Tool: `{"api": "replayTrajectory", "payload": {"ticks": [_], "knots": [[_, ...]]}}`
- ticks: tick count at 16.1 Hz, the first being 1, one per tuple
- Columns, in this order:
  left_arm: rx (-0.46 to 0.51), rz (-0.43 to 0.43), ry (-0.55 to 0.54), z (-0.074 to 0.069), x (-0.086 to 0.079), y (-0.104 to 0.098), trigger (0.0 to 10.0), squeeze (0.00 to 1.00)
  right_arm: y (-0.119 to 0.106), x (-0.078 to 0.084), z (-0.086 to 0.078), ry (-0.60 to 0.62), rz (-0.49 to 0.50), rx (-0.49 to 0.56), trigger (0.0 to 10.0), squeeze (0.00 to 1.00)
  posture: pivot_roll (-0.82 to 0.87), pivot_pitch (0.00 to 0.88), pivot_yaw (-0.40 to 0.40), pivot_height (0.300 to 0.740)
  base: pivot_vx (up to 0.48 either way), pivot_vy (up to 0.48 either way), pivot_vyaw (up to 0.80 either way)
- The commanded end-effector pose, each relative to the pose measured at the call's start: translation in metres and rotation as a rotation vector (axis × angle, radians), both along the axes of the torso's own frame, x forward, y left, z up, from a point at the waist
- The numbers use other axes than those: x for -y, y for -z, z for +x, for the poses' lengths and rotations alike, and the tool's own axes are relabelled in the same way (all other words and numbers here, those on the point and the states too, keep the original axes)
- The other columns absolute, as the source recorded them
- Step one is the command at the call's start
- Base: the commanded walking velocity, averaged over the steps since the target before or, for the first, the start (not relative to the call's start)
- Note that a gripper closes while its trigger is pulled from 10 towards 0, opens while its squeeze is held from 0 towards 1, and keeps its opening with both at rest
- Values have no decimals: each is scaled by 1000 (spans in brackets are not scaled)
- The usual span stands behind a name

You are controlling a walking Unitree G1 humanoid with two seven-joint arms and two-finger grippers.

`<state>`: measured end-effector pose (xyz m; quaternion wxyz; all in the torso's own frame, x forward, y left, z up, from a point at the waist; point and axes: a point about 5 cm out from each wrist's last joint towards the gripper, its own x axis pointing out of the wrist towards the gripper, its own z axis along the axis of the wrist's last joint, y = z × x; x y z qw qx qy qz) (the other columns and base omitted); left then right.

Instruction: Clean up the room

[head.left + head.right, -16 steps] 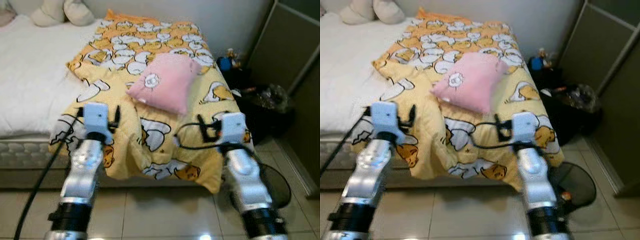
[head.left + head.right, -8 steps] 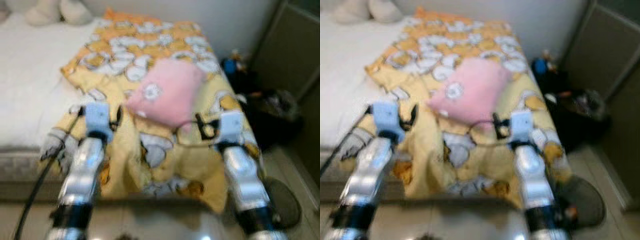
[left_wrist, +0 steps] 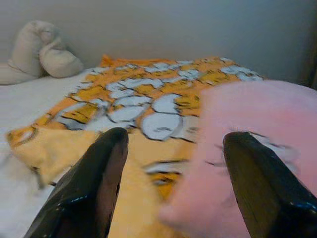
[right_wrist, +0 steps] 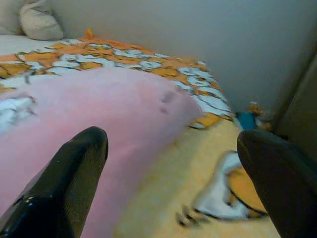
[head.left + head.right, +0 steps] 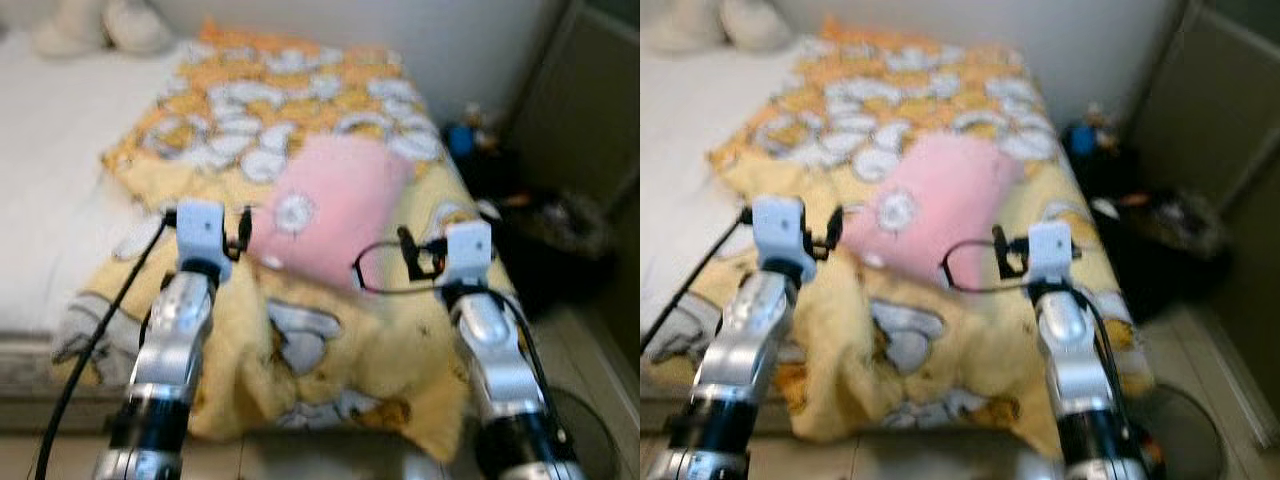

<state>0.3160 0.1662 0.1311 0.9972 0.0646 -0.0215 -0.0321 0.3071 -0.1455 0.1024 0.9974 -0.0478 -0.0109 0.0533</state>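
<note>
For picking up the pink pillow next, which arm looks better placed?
Neither clearly; likely both. The left gripper and right gripper, both open, flank the pink pillow on the yellow blanket. The right wrist view has more pillow between its fingers, a slight edge.

Your view is blurred. A pink pillow [image 5: 928, 205] lies on the yellow duck-print blanket [image 5: 940, 110] covering the bed's right side. Your left gripper [image 5: 833, 228] sits just left of the pillow, your right gripper [image 5: 1000, 255] at its near right edge. A dark cluttered bin [image 5: 1160, 240] stands far right.
</note>
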Motion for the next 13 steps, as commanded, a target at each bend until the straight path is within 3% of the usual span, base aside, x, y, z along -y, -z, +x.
{"api": "replayTrajectory", "payload": {"ticks": [1,8,9,10,11,13], "knots": [[-13,12,-13,1,-7,1,10000,1000,-2,-4,1,-10,2,8,10000,1000,-111,21,-22,740,480,0,0],[-7,41,4,0,-4,1,10000,1000,-1,-5,1,-23,15,7,10000,1000,-108,13,-24,740,480,0,0],[15,78,7,2,-2,-1,10000,851,1,-5,4,-3,-25,-11,10000,882,-107,6,-24,740,0,0,0],[19,61,14,2,-1,-2,10000,0,3,-5,5,6,-24,-28,10000,0,-107,4,-23,740,0,0,-688],[13,26,28,3,0,-2,10000,0,4,-5,6,9,-22,-44,10000,0,-108,2,-24,740,0,480,-731],[0,35,25,4,0,-1,10000,0,4,-3,6,14,-15,-43,10000,0,-109,0,-23,740,0,480,-731]]}}
